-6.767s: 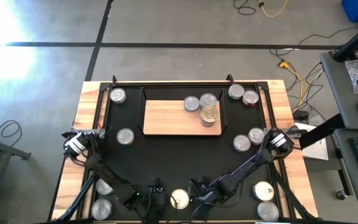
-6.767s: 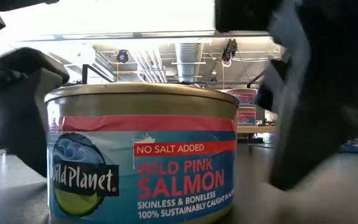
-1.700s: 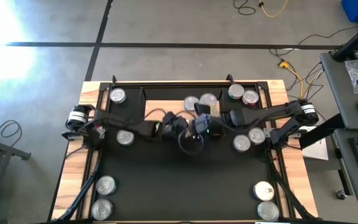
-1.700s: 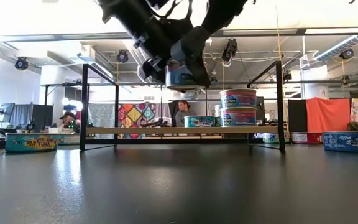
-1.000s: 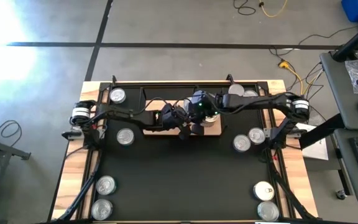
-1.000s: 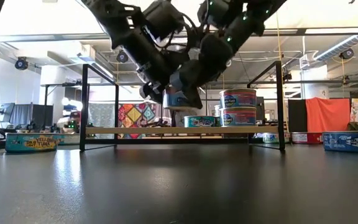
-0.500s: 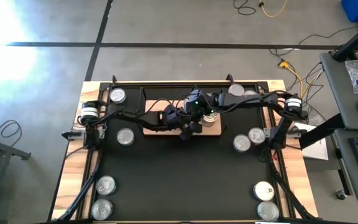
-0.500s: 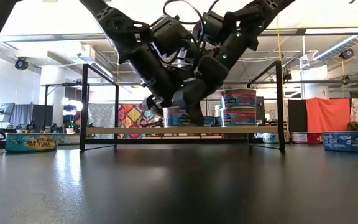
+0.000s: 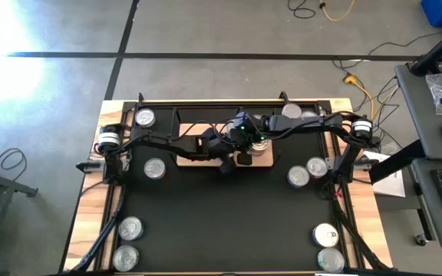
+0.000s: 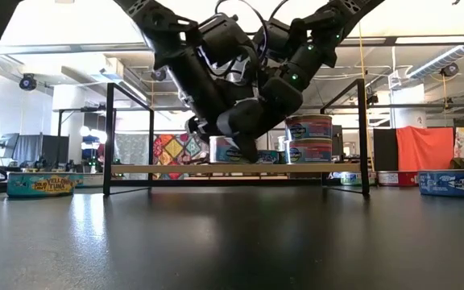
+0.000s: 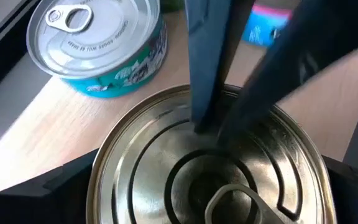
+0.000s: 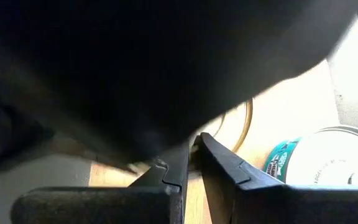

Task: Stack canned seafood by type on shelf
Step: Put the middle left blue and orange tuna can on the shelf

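Note:
A gold-topped can (image 11: 204, 186) stands upright on the light-wood shelf (image 9: 261, 159), near its middle, seen in the low view as a teal-sided tin (image 10: 225, 151). My left gripper (image 9: 227, 156) is open, one finger close on either side of this can; I cannot tell if they touch it. My right gripper (image 11: 205, 121) is shut, its tips on the can's top. A silver-topped teal can (image 11: 98, 50) stands beside it on the shelf, and a stack of two cans (image 10: 308, 138) farther right. My right gripper presses its shut fingertips (image 11: 201, 106) down on the gold lid (image 11: 166, 134), on the lid's far part. The fingers come slanting down from the table's far right. The can stands flat on the shelf board.
Loose cans lie on the black mat: two at the left (image 9: 154, 169), (image 9: 145, 118), four at the right (image 9: 298, 176), (image 9: 316, 166), pairs at the near corners (image 9: 130, 228), (image 9: 325, 234). The shelf's black frame posts (image 10: 108, 137), (image 10: 362, 133) rise at its ends.
Both grippers have come down toward the shelf together. The gold-topped can, which hung a little above the board a second ago, now stands on it next to the teal can.

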`<state>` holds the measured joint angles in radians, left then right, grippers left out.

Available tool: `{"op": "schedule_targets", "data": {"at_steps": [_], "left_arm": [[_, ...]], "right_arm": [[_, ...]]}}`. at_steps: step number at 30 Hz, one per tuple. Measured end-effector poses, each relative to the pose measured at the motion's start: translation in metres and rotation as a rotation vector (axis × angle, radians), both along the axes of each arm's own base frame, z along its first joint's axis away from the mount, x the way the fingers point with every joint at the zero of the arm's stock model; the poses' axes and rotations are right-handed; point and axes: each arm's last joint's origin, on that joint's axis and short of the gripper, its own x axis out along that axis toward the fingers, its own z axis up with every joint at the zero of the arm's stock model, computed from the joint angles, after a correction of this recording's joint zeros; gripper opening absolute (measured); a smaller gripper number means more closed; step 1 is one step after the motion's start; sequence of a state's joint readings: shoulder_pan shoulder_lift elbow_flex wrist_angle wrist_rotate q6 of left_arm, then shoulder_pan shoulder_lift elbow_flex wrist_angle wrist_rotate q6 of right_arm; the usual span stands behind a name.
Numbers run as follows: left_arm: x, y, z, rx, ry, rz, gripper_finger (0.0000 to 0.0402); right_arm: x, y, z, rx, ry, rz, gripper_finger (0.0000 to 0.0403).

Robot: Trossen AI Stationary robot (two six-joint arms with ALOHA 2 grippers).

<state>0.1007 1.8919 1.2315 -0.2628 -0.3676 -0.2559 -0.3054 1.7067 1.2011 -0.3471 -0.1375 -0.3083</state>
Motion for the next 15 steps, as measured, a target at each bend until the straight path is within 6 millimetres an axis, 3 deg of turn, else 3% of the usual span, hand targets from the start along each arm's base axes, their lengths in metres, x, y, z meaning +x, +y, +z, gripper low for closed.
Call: {"op": "schedule_targets", "data": {"at_steps": [5, 15], "left_arm": [[-0.002, -0.004, 0.008, -0.009, 0.085, -0.03, 0.0398], [0.001, -0.012, 0.01, -0.025, 0.067, -0.067, 0.0398]], "right_arm": [[0.0, -0.002, 0.001, 0.0, 0.001, -0.003, 0.0033], [0.002, -0.003, 0.013, 0.058, -0.031, -0.019, 0.0033]]}}
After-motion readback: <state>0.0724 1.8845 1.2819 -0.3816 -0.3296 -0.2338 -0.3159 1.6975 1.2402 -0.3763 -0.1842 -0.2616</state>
